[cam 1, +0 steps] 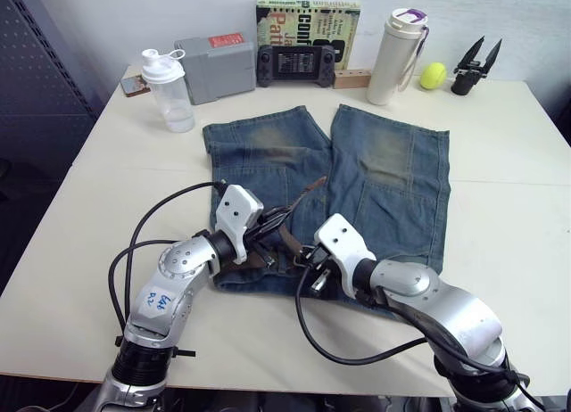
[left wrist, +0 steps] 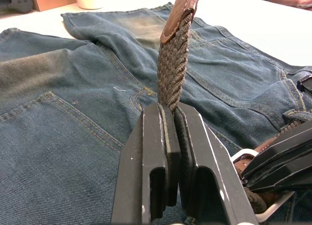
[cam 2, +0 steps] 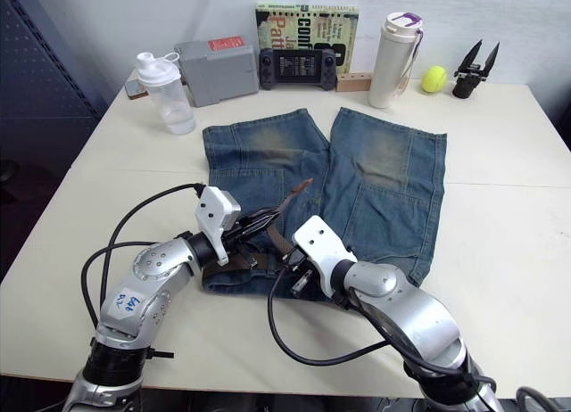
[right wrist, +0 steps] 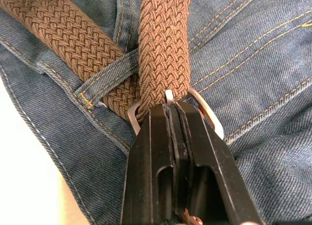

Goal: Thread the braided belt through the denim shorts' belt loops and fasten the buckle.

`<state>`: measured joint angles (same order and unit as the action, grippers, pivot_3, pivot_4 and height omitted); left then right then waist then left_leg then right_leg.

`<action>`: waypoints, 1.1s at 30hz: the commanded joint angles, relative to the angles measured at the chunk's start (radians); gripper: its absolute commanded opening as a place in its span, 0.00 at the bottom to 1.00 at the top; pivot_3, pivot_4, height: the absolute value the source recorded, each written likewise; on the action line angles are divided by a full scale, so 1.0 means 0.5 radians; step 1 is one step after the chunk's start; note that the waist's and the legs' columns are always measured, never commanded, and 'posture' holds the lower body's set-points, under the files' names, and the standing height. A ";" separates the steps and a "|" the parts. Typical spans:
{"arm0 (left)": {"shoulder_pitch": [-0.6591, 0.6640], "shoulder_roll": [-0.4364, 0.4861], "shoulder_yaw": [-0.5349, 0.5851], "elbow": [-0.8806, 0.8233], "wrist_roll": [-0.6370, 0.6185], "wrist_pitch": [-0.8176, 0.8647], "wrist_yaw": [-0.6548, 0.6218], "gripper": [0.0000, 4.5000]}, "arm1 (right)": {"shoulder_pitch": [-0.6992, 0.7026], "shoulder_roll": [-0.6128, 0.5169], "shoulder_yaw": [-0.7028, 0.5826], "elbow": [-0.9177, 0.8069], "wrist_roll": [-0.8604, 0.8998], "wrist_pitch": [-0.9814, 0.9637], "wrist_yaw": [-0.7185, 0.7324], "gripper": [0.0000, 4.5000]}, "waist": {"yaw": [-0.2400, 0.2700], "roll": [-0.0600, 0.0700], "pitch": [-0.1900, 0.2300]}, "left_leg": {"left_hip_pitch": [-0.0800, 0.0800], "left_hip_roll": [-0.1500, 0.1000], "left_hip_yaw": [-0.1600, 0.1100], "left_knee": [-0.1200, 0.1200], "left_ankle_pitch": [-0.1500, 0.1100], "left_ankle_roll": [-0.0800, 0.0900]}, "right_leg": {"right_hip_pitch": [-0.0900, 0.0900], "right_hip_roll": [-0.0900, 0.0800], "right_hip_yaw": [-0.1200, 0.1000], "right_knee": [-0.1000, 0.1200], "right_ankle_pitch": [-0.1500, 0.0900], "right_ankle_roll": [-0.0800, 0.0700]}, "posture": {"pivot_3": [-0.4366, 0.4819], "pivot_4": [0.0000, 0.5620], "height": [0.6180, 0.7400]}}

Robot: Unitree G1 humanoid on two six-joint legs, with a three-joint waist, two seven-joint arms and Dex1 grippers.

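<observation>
The shorts (cam 1: pixel 357 176) are spread flat on the bench (cam 1: pixel 508 207), with the waistband toward the robot and the legs pointing to the far edge. The belt (left wrist: pixel 174 64) lies along the waistband, where both grippers are gathered close together.

The left gripper (left wrist: pixel 170 110) is closed on the belt's free end. In the left wrist view the braided strap is pinched between the two fingers (left wrist: pixel 151 152) and stands up from them, ending in a smooth brown leather tip. In the eye views that tip (cam 1: pixel 314 187) is seen slanting up over the shorts' left leg.

The right gripper (right wrist: pixel 174 105) is closed at the buckle (right wrist: pixel 207 115). In the right wrist view its fingers are pressed together where the belt meets the silver frame, whose curved ends show on both sides of the fingertips. A second run of the belt is seen passing under a belt loop (right wrist: pixel 105 81) just beside the buckle. Whether the prong is seated cannot be told.

Along the far edge of the bench are placed a clear shaker bottle (cam 1: pixel 167 91), a grey box (cam 1: pixel 214 66), a handheld console (cam 1: pixel 296 65), a book (cam 1: pixel 308 20), a white flask (cam 1: pixel 395 57), a yellow ball (cam 1: pixel 433 74) and a black gripper part (cam 1: pixel 475 64).
</observation>
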<state>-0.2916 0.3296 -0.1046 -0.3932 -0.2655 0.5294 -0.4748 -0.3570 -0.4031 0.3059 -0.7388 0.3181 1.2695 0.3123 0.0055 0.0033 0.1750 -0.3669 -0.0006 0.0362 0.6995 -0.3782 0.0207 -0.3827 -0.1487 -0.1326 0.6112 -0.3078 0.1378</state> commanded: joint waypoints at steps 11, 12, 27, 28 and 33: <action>0.034 0.033 -0.035 -0.075 0.041 -0.167 -0.036 0.00 | -0.160 -0.180 -0.415 -0.048 0.352 0.143 0.327 0.00 | 0.000 0.000 0.000 | -0.001 0.000 -0.001 0.000 0.000 0.000 | 0.000 0.000 0.000 -0.001 0.000 0.000 | 0.48 0.27 0.92; 0.038 0.029 -0.037 -0.080 0.043 -0.168 -0.030 0.00 | -0.156 -0.191 -0.387 -0.017 0.346 0.118 0.333 0.00 | -0.001 0.000 0.000 | -0.001 0.000 0.000 0.000 0.000 0.000 | 0.000 0.000 0.000 -0.001 0.000 0.000 | 0.48 0.27 0.92; 0.077 0.026 -0.041 -0.138 0.056 -0.141 0.016 0.00 | -0.136 -0.109 -0.147 0.205 0.270 -0.069 0.229 0.00 | -0.008 0.000 0.000 | -0.001 0.000 0.000 0.000 0.000 0.000 | 0.000 0.000 0.000 -0.001 0.000 0.000 | 0.48 0.27 0.92; 0.075 0.026 -0.042 -0.136 0.057 -0.142 0.016 0.00 | -0.140 -0.106 -0.123 0.218 0.263 -0.078 0.224 0.00 | -0.009 0.000 0.000 | -0.001 0.000 0.000 -0.001 0.000 0.000 | 0.000 0.000 0.000 -0.001 0.000 0.000 | 0.48 0.27 0.92; 0.065 0.024 -0.044 -0.124 0.062 -0.143 0.018 0.00 | -0.171 -0.086 -0.021 0.262 0.225 -0.102 0.213 0.00 | -0.015 0.000 0.000 | -0.001 0.001 0.000 0.000 0.000 0.000 | 0.000 0.000 0.000 -0.001 0.000 0.000 | 0.48 0.27 0.92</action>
<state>-0.2575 0.3448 -0.1260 -0.4197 -0.2352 0.4661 -0.4685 -0.4366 -0.4559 0.2659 -0.6131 0.4314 1.2255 0.4200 -0.0018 0.0033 0.1750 -0.3670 -0.0001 0.0363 0.6992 -0.3781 0.0207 -0.3828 -0.1486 -0.1326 0.6106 -0.3078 0.1378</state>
